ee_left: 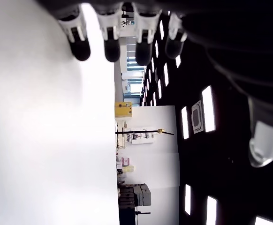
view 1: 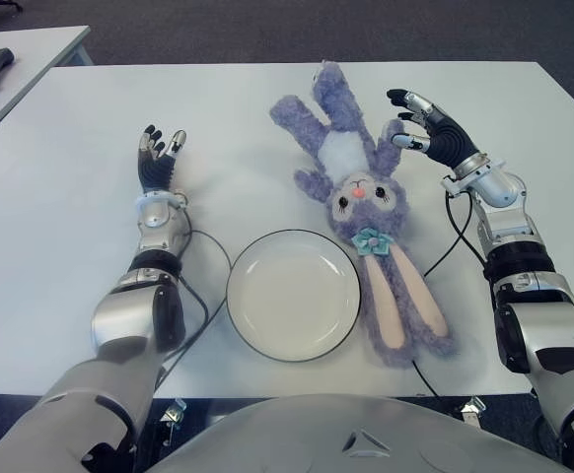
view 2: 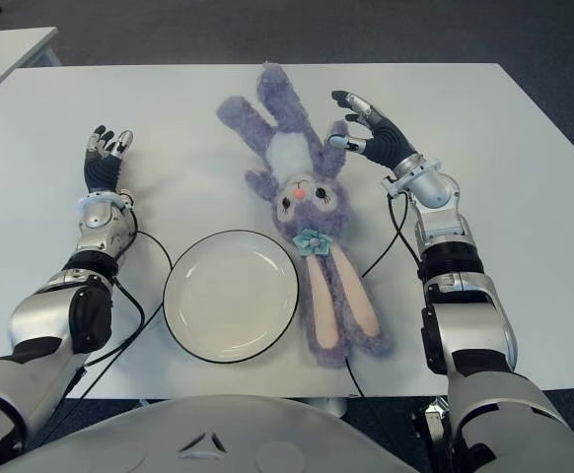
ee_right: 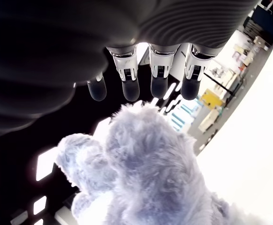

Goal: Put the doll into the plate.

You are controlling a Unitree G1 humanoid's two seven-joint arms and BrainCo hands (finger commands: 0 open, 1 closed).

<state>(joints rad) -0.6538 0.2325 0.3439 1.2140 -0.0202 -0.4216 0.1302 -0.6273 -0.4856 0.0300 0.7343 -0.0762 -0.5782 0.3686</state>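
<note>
- A purple plush bunny doll [view 1: 358, 202] lies flat on the white worktop [view 1: 60, 197], just beside the empty white plate [view 1: 293, 294] on its right, long ears trailing toward the robot at the near edge.
- The right hand [view 1: 417, 126] hovers by the doll's arm, fingers spread apart and holding nothing; the right wrist view shows fur just below the fingertips [ee_right: 130, 89].
- Risk: closing on loose fur alone may give a weak pinch, so the floppy doll could slip free once lifted.
- Risk: the doll is longer than the plate, so ears or legs may drape over the rim, or it could slide off.
- Risk: the ears lie near the worktop edge; a dragging pull might tip them over it.
- The left hand [view 1: 159, 158] shows left of the plate, fingers open, idle.
</note>
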